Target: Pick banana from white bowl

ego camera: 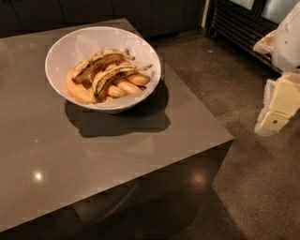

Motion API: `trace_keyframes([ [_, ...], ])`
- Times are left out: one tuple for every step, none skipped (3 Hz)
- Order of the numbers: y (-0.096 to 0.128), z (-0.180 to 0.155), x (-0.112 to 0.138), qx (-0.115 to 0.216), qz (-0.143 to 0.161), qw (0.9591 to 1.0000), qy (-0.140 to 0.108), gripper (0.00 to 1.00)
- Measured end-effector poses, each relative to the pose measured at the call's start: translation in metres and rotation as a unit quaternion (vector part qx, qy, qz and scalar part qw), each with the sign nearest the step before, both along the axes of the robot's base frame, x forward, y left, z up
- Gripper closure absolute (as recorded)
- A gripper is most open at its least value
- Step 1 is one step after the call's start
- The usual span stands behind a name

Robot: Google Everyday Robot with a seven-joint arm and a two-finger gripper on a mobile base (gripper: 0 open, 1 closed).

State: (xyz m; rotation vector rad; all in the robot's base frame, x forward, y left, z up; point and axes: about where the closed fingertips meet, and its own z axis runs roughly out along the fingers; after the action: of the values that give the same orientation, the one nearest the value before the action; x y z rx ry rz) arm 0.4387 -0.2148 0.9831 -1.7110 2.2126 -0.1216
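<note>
The white bowl (65, 47) stands on the far part of a grey table. In it lies the banana (115, 73), pale yellow with a black streak, curved, its thin stem pointing right. A darker, browner banana (98, 62) lies just behind it. Smooth orange pieces (126, 86) lie under and around both. My gripper (273, 121) hangs at the right edge of the view, over the floor, well to the right of the table and far from the bowl. It holds nothing that I can see.
The grey table (93, 154) has its right edge and near corner (232, 137) between the gripper and the bowl. Dark speckled floor (243, 187) lies to the right. Dark cabinets (154, 14) and a slatted unit (239, 26) stand at the back.
</note>
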Motion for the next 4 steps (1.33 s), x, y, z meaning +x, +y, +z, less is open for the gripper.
trace_keyframes([
  [0.0,0.0,0.0,0.0,0.0,1.0,0.0,0.0],
  [0.01,0.005,0.018,-0.032,0.023,0.9992,0.003,0.0],
  [0.025,0.01,0.045,-0.066,0.055,0.9963,0.008,0.0],
  [0.049,0.009,0.072,-0.093,0.094,0.991,0.018,0.0],
])
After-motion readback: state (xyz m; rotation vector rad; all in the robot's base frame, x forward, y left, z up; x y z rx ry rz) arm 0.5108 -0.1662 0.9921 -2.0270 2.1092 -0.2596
